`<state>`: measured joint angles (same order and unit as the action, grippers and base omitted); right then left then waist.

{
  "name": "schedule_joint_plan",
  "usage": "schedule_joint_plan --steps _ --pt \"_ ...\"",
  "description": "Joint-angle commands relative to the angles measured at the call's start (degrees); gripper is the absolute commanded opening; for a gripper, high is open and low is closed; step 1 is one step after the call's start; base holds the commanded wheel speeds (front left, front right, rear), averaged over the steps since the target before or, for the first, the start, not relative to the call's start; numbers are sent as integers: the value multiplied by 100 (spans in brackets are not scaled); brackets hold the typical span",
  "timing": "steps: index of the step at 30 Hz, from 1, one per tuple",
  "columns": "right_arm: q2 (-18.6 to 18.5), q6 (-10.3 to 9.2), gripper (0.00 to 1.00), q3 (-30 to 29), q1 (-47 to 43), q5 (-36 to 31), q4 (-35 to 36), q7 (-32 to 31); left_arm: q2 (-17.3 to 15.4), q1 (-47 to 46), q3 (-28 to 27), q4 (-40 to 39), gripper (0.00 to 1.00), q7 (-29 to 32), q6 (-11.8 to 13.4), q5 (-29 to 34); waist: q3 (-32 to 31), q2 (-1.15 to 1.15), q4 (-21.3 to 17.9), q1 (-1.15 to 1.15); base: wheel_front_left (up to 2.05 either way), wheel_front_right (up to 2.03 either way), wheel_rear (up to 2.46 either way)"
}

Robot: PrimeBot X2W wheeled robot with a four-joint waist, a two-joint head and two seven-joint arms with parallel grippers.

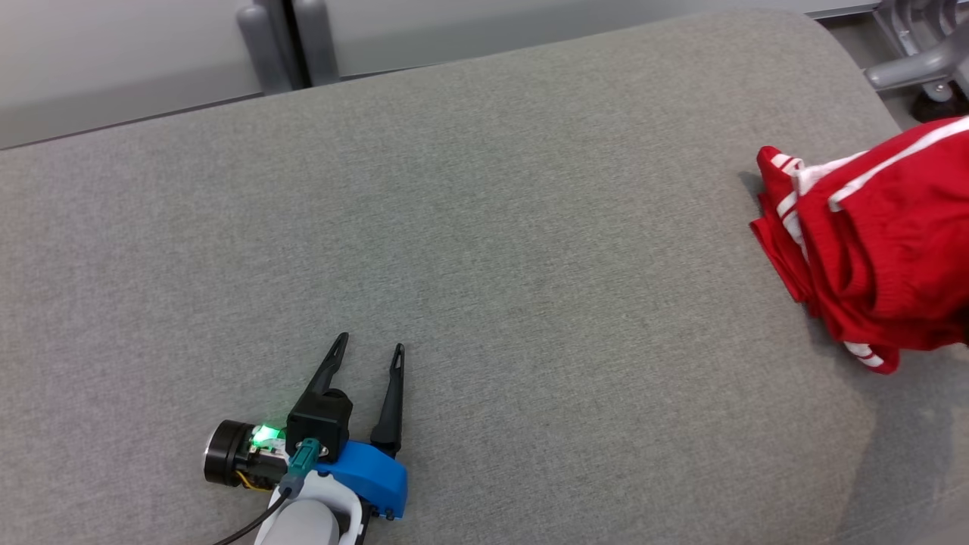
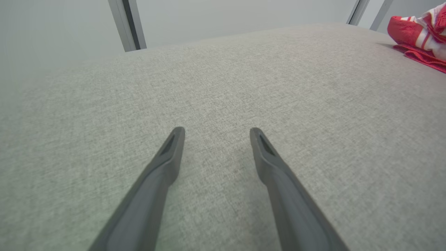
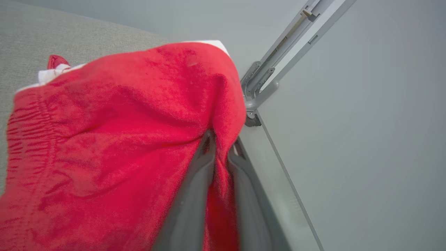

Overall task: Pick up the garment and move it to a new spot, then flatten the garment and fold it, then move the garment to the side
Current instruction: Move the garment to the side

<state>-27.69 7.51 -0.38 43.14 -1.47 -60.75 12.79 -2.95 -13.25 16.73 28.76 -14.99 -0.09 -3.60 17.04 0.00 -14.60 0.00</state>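
The garment (image 1: 870,242) is red with white stripes, bunched at the right edge of the grey cushioned surface (image 1: 484,250). Part of it is lifted and part trails on the cloth. In the right wrist view my right gripper (image 3: 223,144) is shut on a fold of the garment (image 3: 122,132), red fabric pinched between its two fingers. My left gripper (image 1: 371,350) rests low at the front left, far from the garment, open with nothing between its fingers (image 2: 174,143). The garment (image 2: 420,38) also peeks in at the left wrist view's top right corner.
A grey metal frame with a caster (image 1: 927,68) stands off the far right corner. Two grey posts (image 1: 288,42) rise behind the surface's far edge. The surface's right edge drops to a pale floor (image 3: 366,139).
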Motion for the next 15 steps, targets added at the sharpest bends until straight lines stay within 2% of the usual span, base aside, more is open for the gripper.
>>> schedule_joint_plan --steps 1,5,9,15 --pt "-61 -4 100 -191 122 -141 -71 42 -18 -108 -18 13 100 -25 -23 16 59 0 77 0 0 0 0" --pt "70 -3 100 -988 154 -601 -48 153 -34 -99 -73 14 100 -25 7 34 61 0 150 0 0 0 0" --pt "670 -3 100 -1407 123 -782 367 236 -34 -40 -177 -16 100 -24 85 -7 -1 0 185 0 0 0 0" --pt "1801 -3 100 -1085 -511 -592 1859 239 -26 44 -391 -116 100 -25 250 -49 -169 0 269 0 0 0 0"
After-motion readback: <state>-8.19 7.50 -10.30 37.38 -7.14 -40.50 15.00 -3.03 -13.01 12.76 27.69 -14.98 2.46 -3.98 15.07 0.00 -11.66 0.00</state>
